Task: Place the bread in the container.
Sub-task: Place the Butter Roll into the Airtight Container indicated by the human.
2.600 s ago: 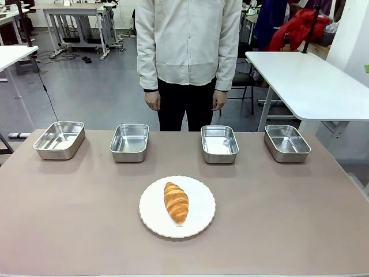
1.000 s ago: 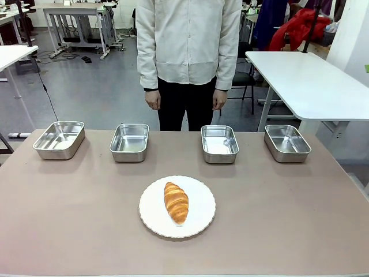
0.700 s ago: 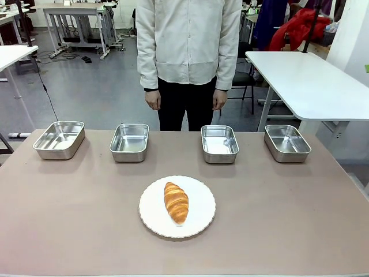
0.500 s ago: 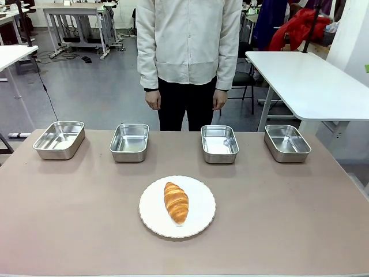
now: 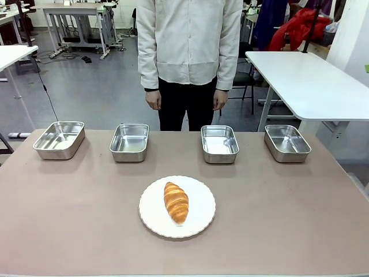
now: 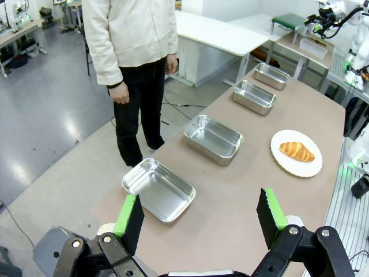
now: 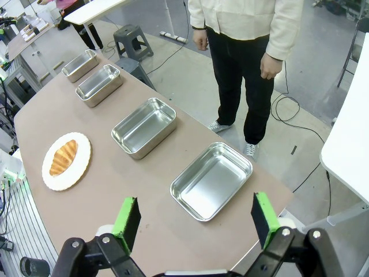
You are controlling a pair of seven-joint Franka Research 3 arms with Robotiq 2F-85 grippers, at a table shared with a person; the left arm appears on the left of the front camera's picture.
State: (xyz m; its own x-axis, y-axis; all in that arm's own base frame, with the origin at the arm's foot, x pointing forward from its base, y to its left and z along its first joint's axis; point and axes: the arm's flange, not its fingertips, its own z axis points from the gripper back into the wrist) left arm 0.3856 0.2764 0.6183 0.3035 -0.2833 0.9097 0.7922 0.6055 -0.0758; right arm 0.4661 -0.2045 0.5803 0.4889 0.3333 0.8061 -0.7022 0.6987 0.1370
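A workshop room with a grey floor and white tables lies behind a long taupe worktop [image 5: 69,225], and a red cloth is heaped at the back right. At the worktop's far edge a person [image 5: 189,52] in a cream jacket and black trousers stands facing it, both hands hanging at the sides, clear of everything on the surface.

Along that far edge four small shiny rectangular stainless-steel pans with rounded corners and rolled rims stand in a row, well apart from one another, each showing its bare bottom. They are the far-left pan [image 5: 55,153], the second pan [image 5: 128,156], the third pan [image 5: 219,158] and the far-right pan [image 5: 286,157].

Nearer the robot's side, about midway across the worktop and in line with the gap between the second and third pans, sits a round white scalloped plate [image 5: 200,199]. The golden-brown croissant [image 5: 176,202], with its ridged crust and tapered ends, lies flat on the middle of the plate. Its length runs roughly toward the person, and it touches no pan.

In its own wrist view the left tool [image 6: 199,213] hangs high above the worktop's left end. Its two black fingers with green pads [image 6: 128,213] are spread wide and grip nothing, and the far-left pan lies below between them. The right tool [image 7: 195,219] hangs high over the right end, its fingers likewise spread wide and holding nothing, with the far-right pan below. In both wrist views the croissant on its plate is well apart from the tools.
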